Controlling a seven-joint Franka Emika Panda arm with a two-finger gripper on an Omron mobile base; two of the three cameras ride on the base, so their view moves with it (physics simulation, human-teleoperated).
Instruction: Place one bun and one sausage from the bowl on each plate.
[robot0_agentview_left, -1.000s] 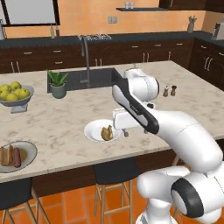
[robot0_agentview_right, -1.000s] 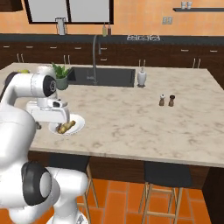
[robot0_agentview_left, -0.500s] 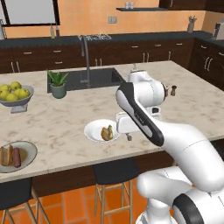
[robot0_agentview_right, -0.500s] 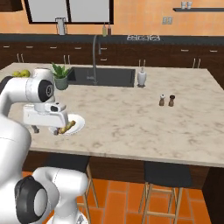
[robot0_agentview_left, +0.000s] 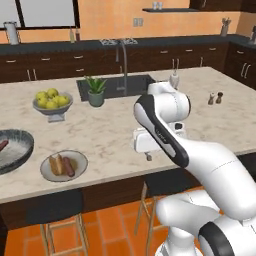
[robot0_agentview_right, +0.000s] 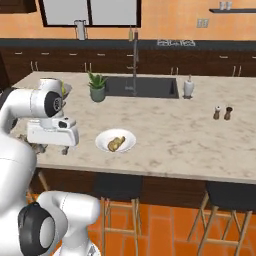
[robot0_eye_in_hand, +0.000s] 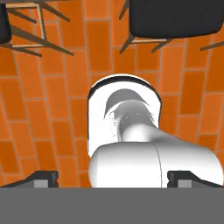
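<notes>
The dark grey bowl (robot0_agentview_left: 17, 152) sits at the counter's far left, cut by the frame edge, with a reddish sausage (robot0_agentview_left: 3, 145) inside. Right of it, the greyish-beige plate (robot0_agentview_left: 80, 162) carries a bun (robot0_agentview_left: 56, 163) and a sausage (robot0_agentview_left: 68, 167). The white plate (robot0_agentview_right: 102, 140) holds tan food (robot0_agentview_right: 116, 144) that I cannot tell apart. My gripper (robot0_agentview_right: 51, 149) hangs open and empty left of the white plate, at the counter's front edge (robot0_agentview_left: 145, 154). In the hand view its fingertips (robot0_eye_in_hand: 42, 177) stand wide apart over the brick floor.
A footed bowl of yellow-green fruit (robot0_agentview_left: 52, 102), a potted plant (robot0_agentview_left: 95, 92), the sink with faucet (robot0_agentview_left: 122, 82), a soap dispenser (robot0_agentview_left: 174, 77) and two shakers (robot0_agentview_left: 215, 98) stand farther back. Dark stools (robot0_eye_in_hand: 175, 17) stand below the counter's front edge.
The whole picture has shifted, so the base has driven; the dark bowl has come into view at left. The hand has swung off the white plate toward the front edge, jaws still open.
</notes>
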